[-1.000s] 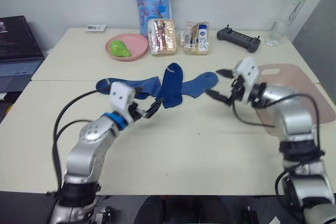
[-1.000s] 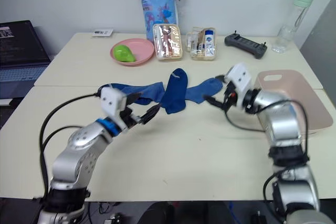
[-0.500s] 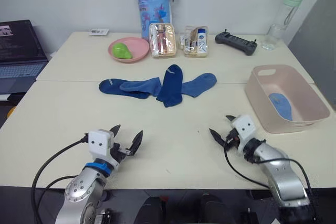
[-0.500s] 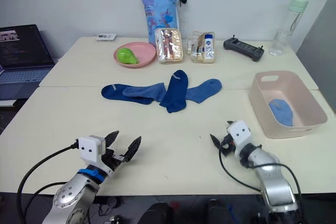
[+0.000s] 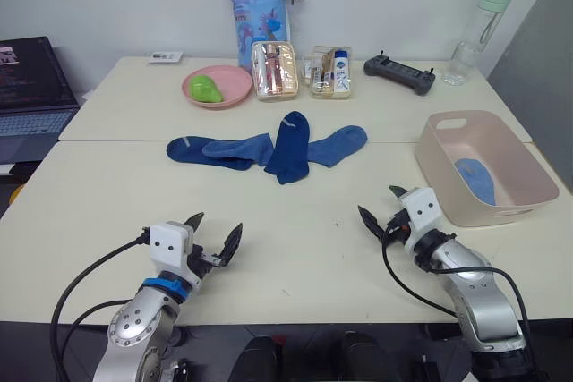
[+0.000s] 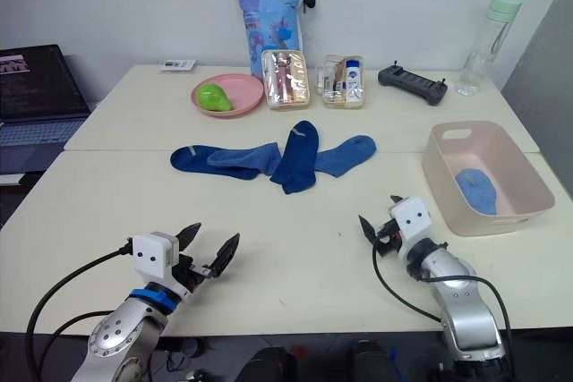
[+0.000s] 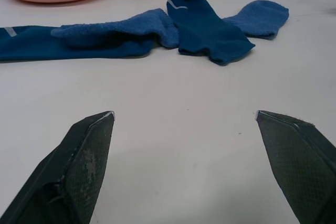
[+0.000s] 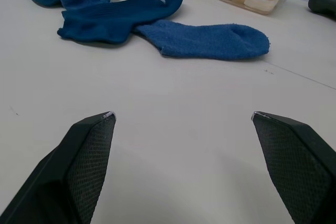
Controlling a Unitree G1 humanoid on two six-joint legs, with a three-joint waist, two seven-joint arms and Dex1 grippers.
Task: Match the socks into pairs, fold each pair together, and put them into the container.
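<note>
Four blue socks [image 5: 273, 147] are lying overlapped mid-table, well left of the pink container [image 5: 510, 207], which is holding one light blue sock [image 5: 476, 179]. Both the left gripper [image 5: 215, 237] and right gripper [image 5: 383, 207] are gaping wide, empty, nearer than the socks.

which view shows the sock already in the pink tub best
The right eye view: it looks down into the container, so the light blue sock on its floor is plain. The left eye view shows it too, slightly more cut by the near wall. Both wrist views face the socks on the table instead.
</note>
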